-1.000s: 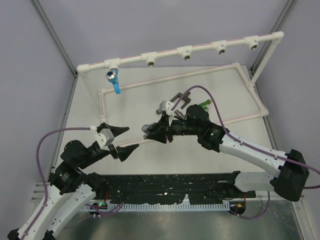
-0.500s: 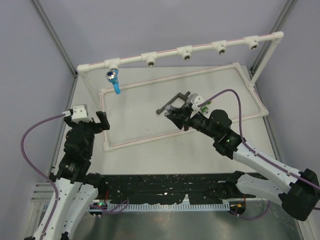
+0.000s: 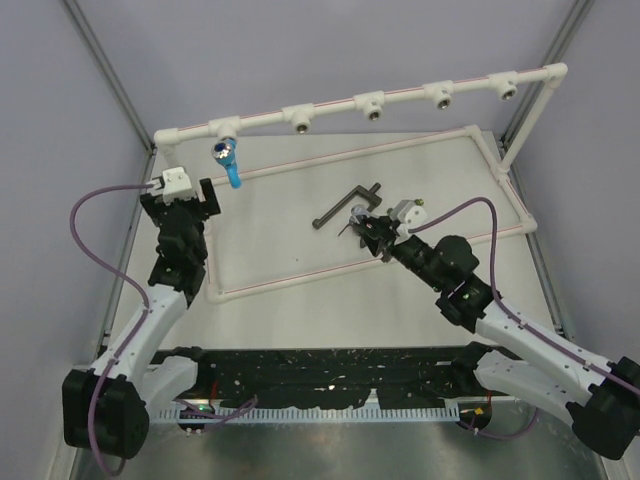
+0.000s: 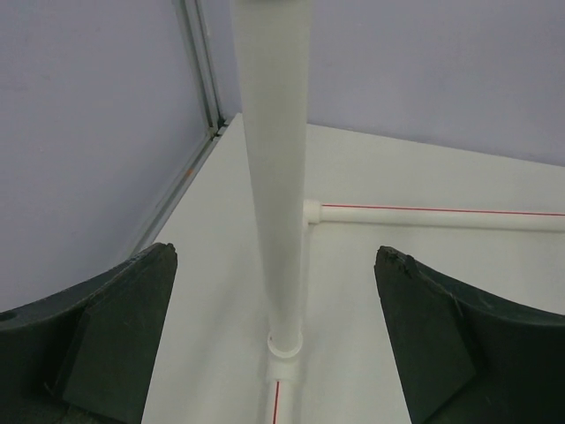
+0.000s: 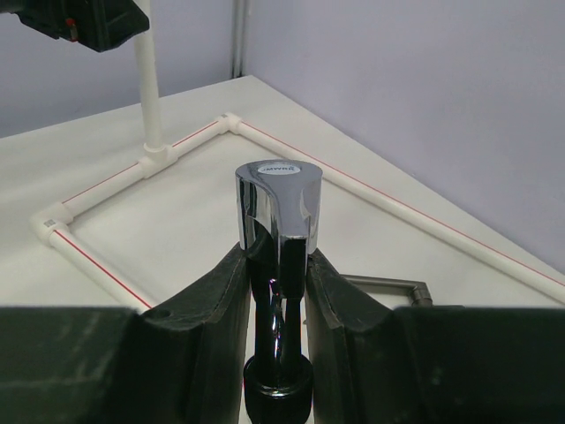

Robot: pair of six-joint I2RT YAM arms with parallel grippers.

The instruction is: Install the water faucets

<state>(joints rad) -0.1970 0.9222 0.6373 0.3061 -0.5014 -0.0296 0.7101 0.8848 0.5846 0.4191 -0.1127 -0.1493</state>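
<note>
Chrome marks the piece in play: from the top camera, the right gripper (image 3: 362, 226) is clamped on the chrome faucet (image 3: 357, 214), held well above the table inside the white pipe frame (image 3: 330, 110), and a dark brown-grey faucet (image 3: 345, 205) lies just beyond its fingertips. A blue faucet (image 3: 229, 160) already hangs from the first socket of the upper rail, while the other sockets (image 3: 372, 105) along that rail carry nothing. The left gripper (image 3: 180, 198) sits at the frame's left end with its fingers spread wide and nothing between them. In the left wrist view, the upright pipe (image 4: 274, 177) rises straight ahead in the gap between the two fingers (image 4: 106, 336), touching neither, and a floor pipe branches off toward the right-hand finger. In the right wrist view, both pads (image 5: 340, 300) press flat against the sides of the chrome body, its rounded cap standing clear above the fingertips. Its lower end runs down between the pads, where the thread cannot be made out, and the dark faucet shows just outside the right-hand finger. The step in hand looks like carrying the chrome faucet to the rail. The next move probably calls for lifting it well beyond the fingertips' present height, squaring its threaded end to an open socket, and turning it in. The left fingers seem placed to close on the upright and steady the frame.
</note>
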